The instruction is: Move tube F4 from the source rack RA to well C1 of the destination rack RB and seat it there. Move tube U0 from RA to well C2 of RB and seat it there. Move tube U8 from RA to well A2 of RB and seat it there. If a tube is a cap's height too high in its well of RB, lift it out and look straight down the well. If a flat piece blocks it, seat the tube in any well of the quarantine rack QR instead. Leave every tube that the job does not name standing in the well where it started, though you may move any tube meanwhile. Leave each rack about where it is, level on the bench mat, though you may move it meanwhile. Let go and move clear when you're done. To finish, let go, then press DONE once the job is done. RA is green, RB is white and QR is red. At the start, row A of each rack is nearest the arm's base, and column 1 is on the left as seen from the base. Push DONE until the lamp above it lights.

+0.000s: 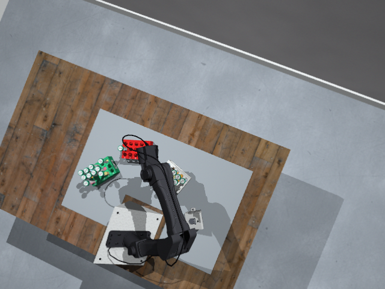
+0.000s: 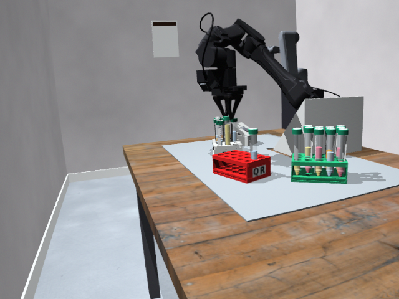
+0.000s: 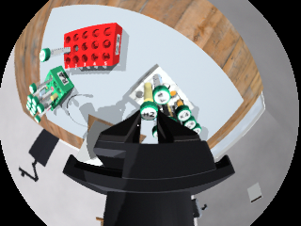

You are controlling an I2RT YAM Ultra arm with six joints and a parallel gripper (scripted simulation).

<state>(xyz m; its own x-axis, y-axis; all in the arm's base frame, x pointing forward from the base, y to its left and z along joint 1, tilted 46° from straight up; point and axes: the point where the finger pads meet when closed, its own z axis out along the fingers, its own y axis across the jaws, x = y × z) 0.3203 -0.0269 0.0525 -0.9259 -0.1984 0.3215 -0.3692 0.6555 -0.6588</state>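
Note:
My gripper [image 2: 228, 116] [image 3: 149, 113] points down over the white rack RB [image 1: 187, 178] [image 2: 225, 149] [image 3: 136, 96]. It is shut on the cap of a yellow-filled tube [image 2: 227, 134] [image 3: 149, 91]; the cap label looks like M2. That tube is upright at RB, its cap slightly above its neighbours' caps; whether its foot is seated is hidden. Several other green-capped tubes stand in RB, one cap [image 3: 161, 94] close beside. The green rack RA [image 1: 114, 168] [image 2: 318, 180] [image 3: 70, 85] holds several tubes. The red rack QR [image 1: 127, 149] [image 2: 249, 177] [image 3: 90, 40] holds one tube [image 1: 120, 148] [image 2: 253, 141] [image 3: 45, 55] in its column 1 end.
A light box with a button [image 1: 192, 220] stands on the bench mat [image 1: 217, 186] beyond RB, toward the base side. The white base plate [image 1: 124, 222] carries the arm. Neighbouring caps crowd the fingers on one side.

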